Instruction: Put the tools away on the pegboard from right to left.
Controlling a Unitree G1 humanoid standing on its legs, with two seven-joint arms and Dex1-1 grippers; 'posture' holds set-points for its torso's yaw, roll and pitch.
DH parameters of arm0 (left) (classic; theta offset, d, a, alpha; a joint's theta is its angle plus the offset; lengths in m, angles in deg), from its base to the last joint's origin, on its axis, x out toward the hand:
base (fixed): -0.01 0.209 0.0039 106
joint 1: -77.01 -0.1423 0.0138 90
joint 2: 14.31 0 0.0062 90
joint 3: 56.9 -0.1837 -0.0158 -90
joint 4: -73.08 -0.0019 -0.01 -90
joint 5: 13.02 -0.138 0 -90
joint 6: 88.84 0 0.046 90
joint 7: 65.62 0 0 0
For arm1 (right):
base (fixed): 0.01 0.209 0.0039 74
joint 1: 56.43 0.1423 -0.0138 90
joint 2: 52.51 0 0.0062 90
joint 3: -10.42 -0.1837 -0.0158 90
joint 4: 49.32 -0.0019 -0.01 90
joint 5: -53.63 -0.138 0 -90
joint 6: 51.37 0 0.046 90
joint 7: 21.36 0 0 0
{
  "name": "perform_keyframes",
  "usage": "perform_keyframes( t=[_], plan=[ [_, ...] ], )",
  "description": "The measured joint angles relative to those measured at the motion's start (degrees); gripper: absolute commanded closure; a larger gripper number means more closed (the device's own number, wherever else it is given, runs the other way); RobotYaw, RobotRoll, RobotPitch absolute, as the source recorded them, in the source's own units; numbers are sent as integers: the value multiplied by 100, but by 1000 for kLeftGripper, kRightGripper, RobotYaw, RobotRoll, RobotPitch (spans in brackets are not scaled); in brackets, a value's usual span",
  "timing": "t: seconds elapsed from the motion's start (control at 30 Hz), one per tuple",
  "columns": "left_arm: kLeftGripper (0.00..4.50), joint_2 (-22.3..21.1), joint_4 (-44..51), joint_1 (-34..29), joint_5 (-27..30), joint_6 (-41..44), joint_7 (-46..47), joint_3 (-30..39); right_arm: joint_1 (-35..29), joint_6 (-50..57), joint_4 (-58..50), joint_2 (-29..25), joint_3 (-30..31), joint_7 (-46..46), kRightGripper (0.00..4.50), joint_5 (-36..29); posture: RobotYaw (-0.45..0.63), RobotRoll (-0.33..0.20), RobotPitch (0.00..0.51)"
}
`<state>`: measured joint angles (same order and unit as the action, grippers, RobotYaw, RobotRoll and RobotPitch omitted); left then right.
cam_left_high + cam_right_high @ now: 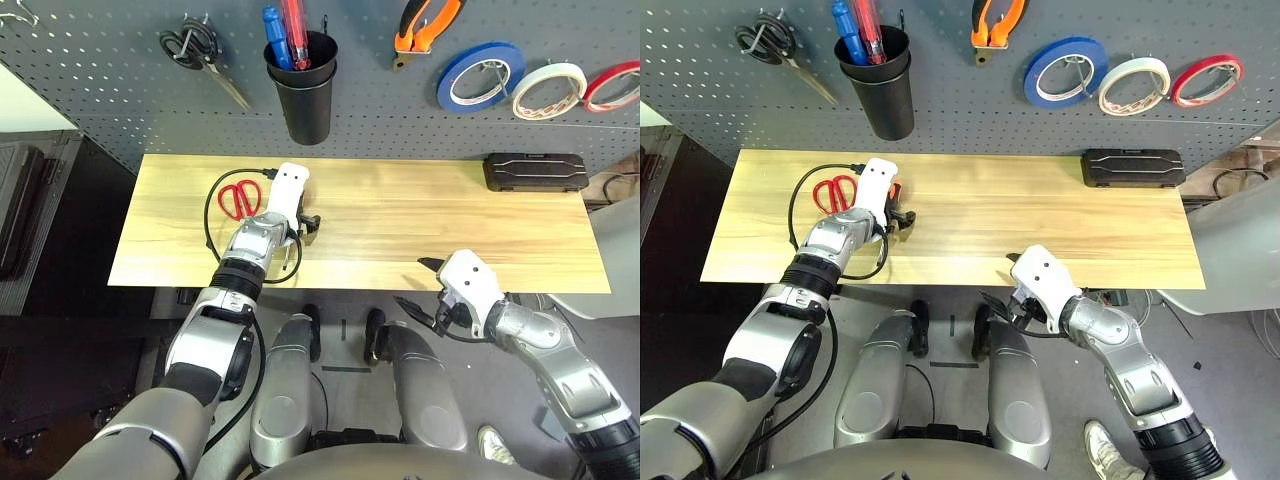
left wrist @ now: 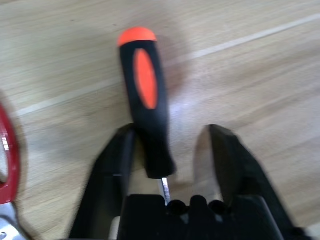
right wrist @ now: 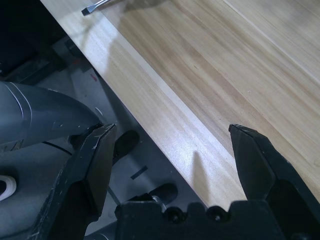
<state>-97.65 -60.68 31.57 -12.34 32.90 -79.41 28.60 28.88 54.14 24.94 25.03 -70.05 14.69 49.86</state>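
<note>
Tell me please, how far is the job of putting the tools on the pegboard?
Done: white tape roll and orange-and-black pliers hang on the pegboard. In hand: the left gripper straddles the orange-and-black screwdriver on the table, one finger touching the handle, not clamped. Left: the red-handled scissors lie on the table. The right gripper is open, holding nothing.

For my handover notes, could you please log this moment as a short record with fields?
surface: wooden table
left tool: fingers either side of the screwdriver lying on the table, a gap on one side
right tool: open, empty, at the table's near edge
scissors: red-handled, on the table beside the left tool
pegboard: pliers and white tape roll already hung
</note>
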Motion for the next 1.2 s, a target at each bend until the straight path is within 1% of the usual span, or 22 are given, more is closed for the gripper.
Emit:
perform_keyframes(
  t=[0.07, 0.1, 0.13, 0.2, 0.27, 0.4, 0.53, 0.63, 0.7, 0.77, 0.83, 0.97, 1.13, 1.2],
  plan=[
    [3374, -8, -6, -2, -19, -15, 15, 4, 48, 0, 1, 0, 21, 1, 0, 0, 3, 0, 399],
    [3728, -10, -3, -7, -25, -18, 17, 5, 89, -1, 4, 0, 39, 4, 0, 0, 10, 0, 396],
    [3984, -14, 10, -13, -26, -23, 19, 9, 135, -4, 13, 1, 57, 9, 0, 0, 17, 0, 392],
    [3980, -32, 82, -57, -26, -5, 16, 10, 216, -19, 46, 5, 89, 14, 0, 0, 31, 0, 383],
    [3980, -114, 450, -261, -37, 134, -52, -16, 345, -49, 164, 20, 115, 41, 0, 0, 46, 0, 374],
    [3980, -408, 1891, -1012, -22, 588, -499, -226, 622, -180, 513, 55, 120, 79, 0, 4, 84, 0, 350],
    [3980, -781, 3383, -1705, 80, 734, -938, -331, 938, -444, 911, 144, 124, 103, 0, 14, 128, 0, 323],
    [3980, -963, 4252, -2185, 292, 751, -1155, -181, 1107, -637, 1218, 191, 127, 126, 0, 48, 168, 0, 301],
    [3980, -1003, 4819, -2555, 512, 720, -1284, 64, 1289, -803, 1486, 262, 133, 168, 0, 55, 191, 0, 288],
    [3980, -1004, 5390, -2904, 775, 645, -1388, 305, 1436, -992, 1701, 289, 128, 207, 0, 58, 209, 0, 279],
    [3980, -998, 5767, -3102, 1003, 618, -1416, 526, 1573, -1143, 1919, 338, 122, 229, 0, 59, 230, 0, 267],
    [3980, -873, 6508, -3580, 1271, 481, -1173, 1080, 1944, -1578, 2432, 485, 106, 314, 0, 53, 269, 0, 242],
    [3980, -501, 7201, -3574, 1745, 410, -772, 1643, 2448, -1961, 2700, 755, 19, 437, 0, -191, 296, 0, 222],
    [3980, -351, 7381, -3434, 1928, 325, -573, 1829, 2486, -2146, 2709, 817, -118, 497, 0, -326, 303, 0, 218]
  ],
)
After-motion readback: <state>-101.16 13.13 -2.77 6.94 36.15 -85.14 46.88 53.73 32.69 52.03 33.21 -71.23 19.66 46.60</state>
